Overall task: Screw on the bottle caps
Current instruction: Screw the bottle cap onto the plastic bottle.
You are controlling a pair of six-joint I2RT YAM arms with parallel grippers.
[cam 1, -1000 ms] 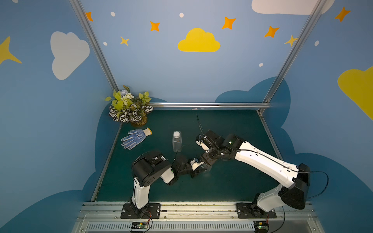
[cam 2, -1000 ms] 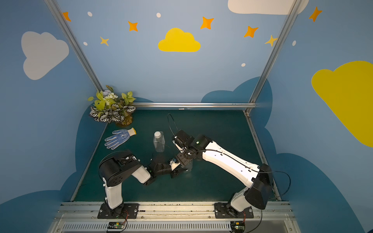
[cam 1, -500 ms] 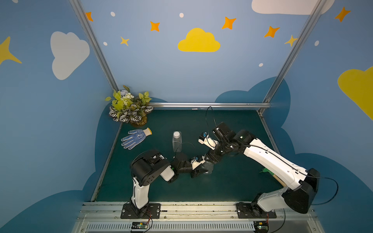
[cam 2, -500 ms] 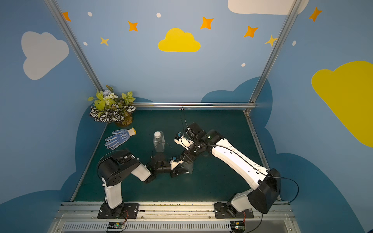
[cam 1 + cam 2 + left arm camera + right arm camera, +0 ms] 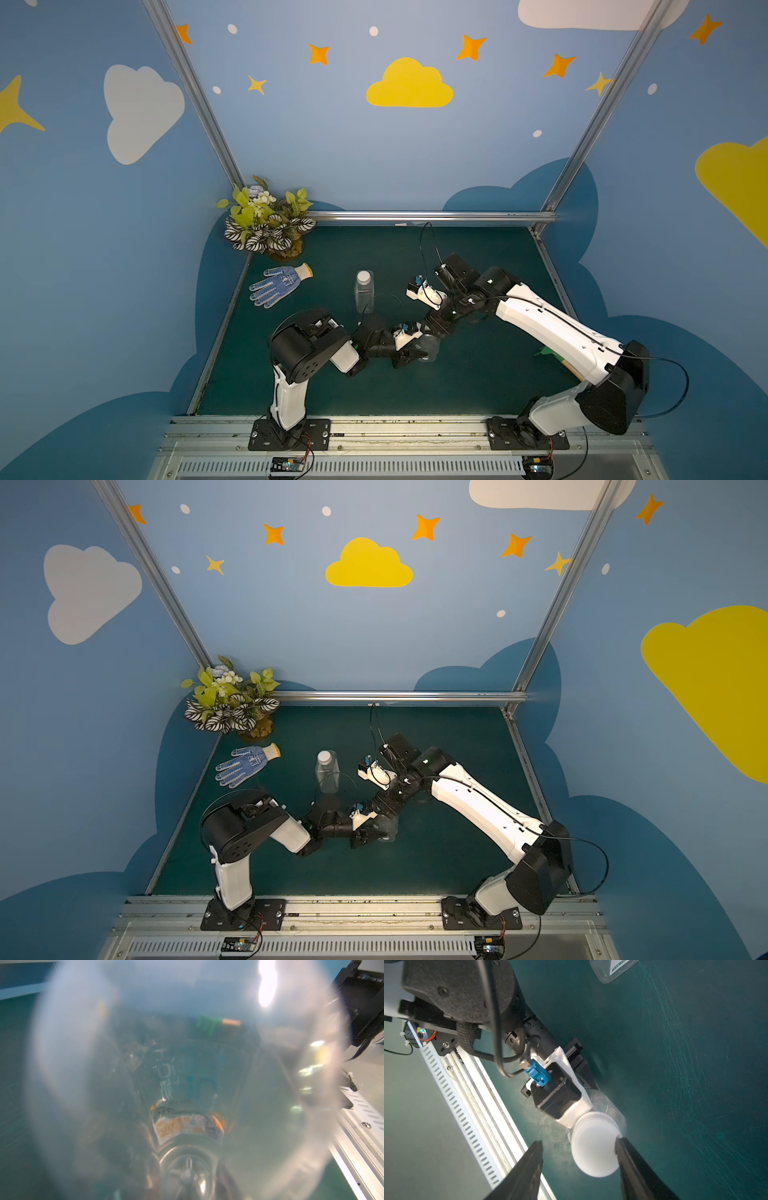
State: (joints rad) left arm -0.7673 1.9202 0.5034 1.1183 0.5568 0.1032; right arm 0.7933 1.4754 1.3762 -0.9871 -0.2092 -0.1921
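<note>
Over the last second the right arm (image 5: 552, 332) swings its elbow and shoulder out toward the right edge of the counter (image 5: 478, 386). Meanwhile the right pincer (image 5: 578, 1141) stays over the same spot and its jaws narrow. They now stand spread on either side of the white cap (image 5: 593, 1145), which sits on the neck of the round bottle (image 5: 612, 1109). One fingertip (image 5: 623, 1147) touches the cap's rim and the other is clear of it, so nothing is pinched yet. In both top views the right pincer (image 5: 432, 334) (image 5: 384, 808) hides this cap.

The left pincer (image 5: 409, 353) (image 5: 370, 833) has not shifted. It is pressed together on the round bottle (image 5: 428, 347) (image 5: 388, 827), holding it near the middle of the counter, toward the front edge. In the left wrist view the bottle (image 5: 187, 1084) fills the picture as a blur.

This looks like a re-grip between turns: the wrist has wound back and the jaws are coming in for another twist. How far the cap is threaded cannot be told.

The rectangular bottle (image 5: 364, 297) (image 5: 327, 777) stands upright where it was, further back on the counter, with its own cap (image 5: 364, 276) already on. The round bottle's cap therefore seems to be the only one left to tighten.
</note>
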